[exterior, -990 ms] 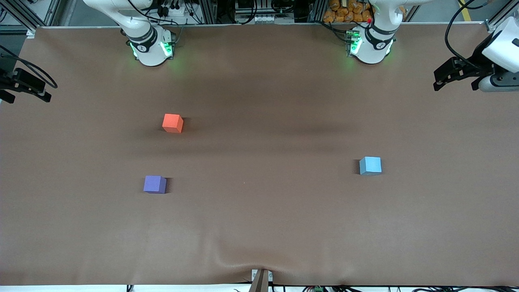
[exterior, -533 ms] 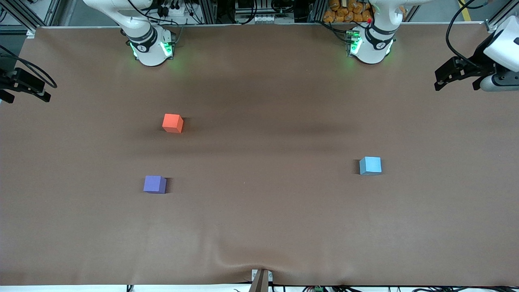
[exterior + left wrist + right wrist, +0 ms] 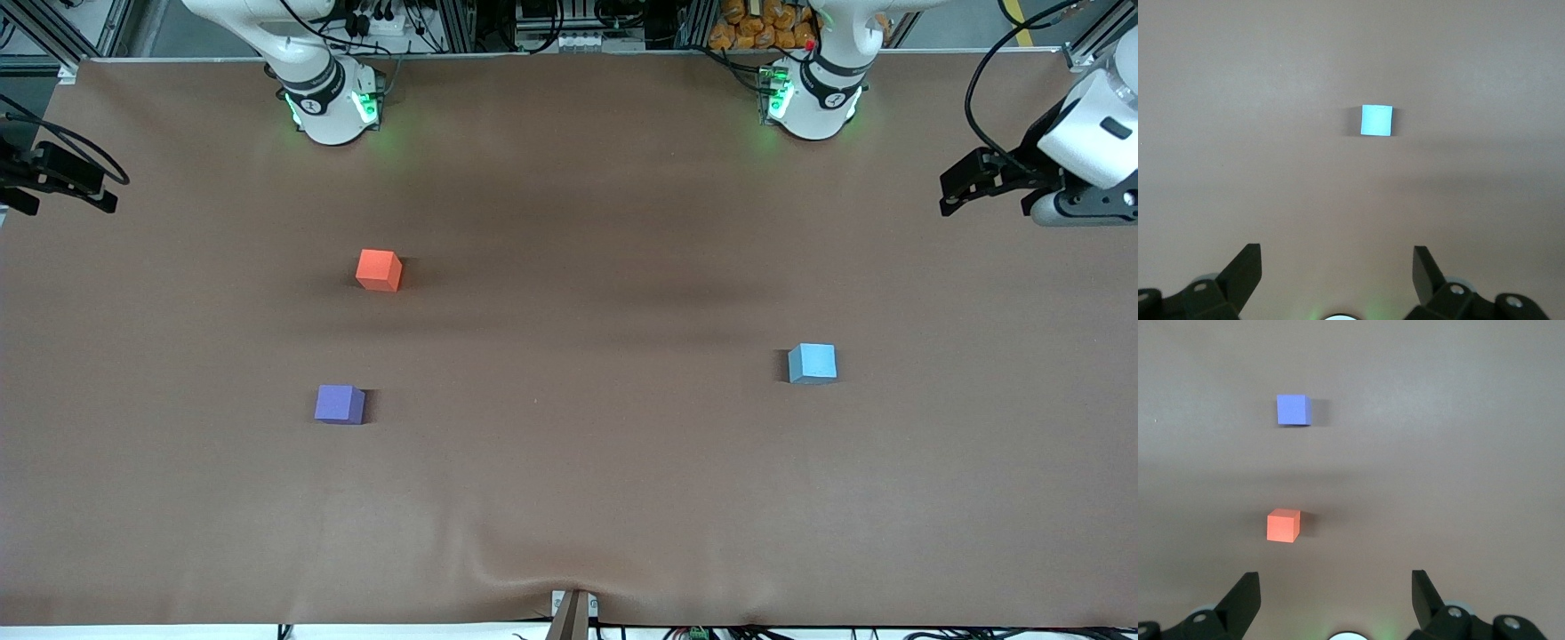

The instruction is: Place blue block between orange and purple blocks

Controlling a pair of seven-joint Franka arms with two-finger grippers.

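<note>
Since a second ago the left gripper (image 3: pixel 949 191) has edged inward over the surface (image 3: pixel 569 498) edge, released wide; blocks unmoved. Blue block (image 3: pixel 812 363) sits alone toward the left arm's end; orange block (image 3: pixel 379 269) and purple block (image 3: pixel 339 404) well apart from it; right gripper (image 3: pixel 1335 600) waits, released. Risk: long carry; an off-centre grasp could twist the cube, or a careless placement nudge either neighbour.

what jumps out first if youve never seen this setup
Three small cubes on the brown table: the blue block alone toward the left arm's end, the orange block and purple block paired toward the right arm's end, purple nearer the front camera.
</note>
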